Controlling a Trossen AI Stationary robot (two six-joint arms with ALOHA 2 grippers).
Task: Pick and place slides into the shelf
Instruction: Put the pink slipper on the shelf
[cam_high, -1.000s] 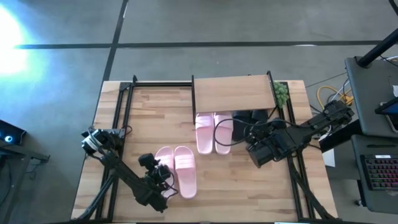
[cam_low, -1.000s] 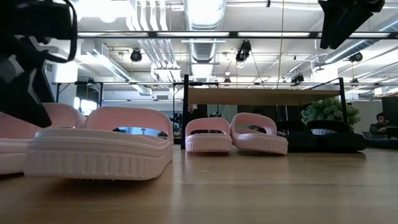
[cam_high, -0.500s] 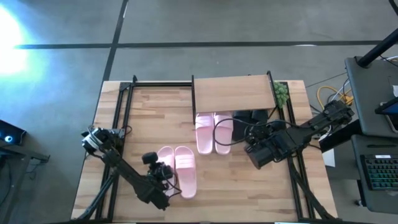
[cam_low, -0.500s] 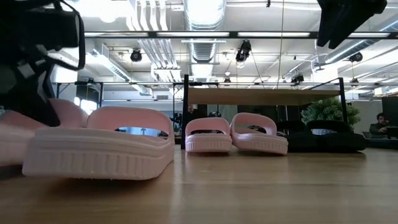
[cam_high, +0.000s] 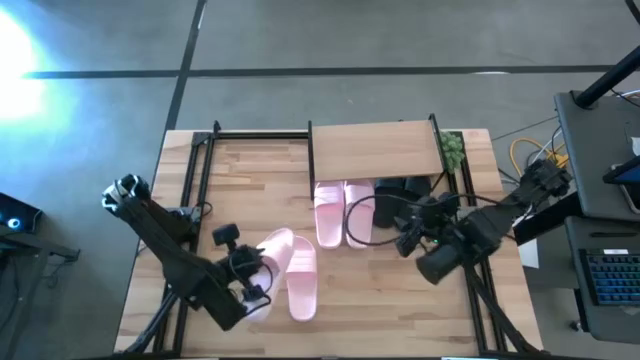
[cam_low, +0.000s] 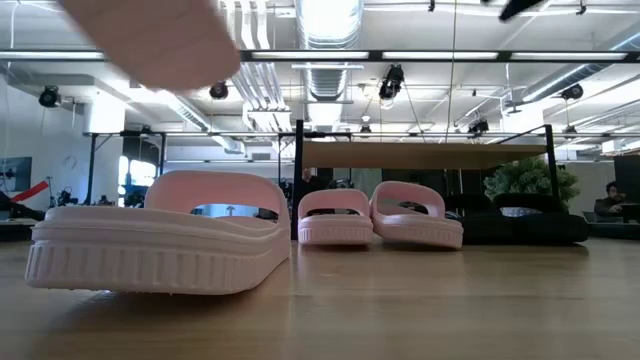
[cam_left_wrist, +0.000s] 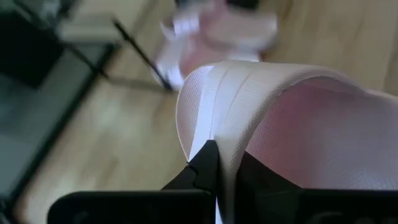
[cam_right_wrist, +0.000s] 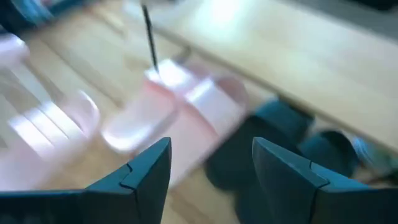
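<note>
One pink slide (cam_high: 272, 246) held off the table, tilted, left gripper (cam_high: 250, 290) pinched on its edge. Its mate (cam_high: 302, 278) lies flat beside it. Pink pair (cam_high: 343, 210) and black pair (cam_high: 405, 187) (probably two) sit under the shelf (cam_high: 376, 148). Right gripper (cam_high: 412, 240) hovers nearby, fingers apart.

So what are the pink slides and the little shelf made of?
The pink slides look like soft moulded foam or rubber: matte, thick ribbed sole, one-piece strap. The shelf seems to have a pale wood top with visible grain on thin black legs, probably metal.
</note>
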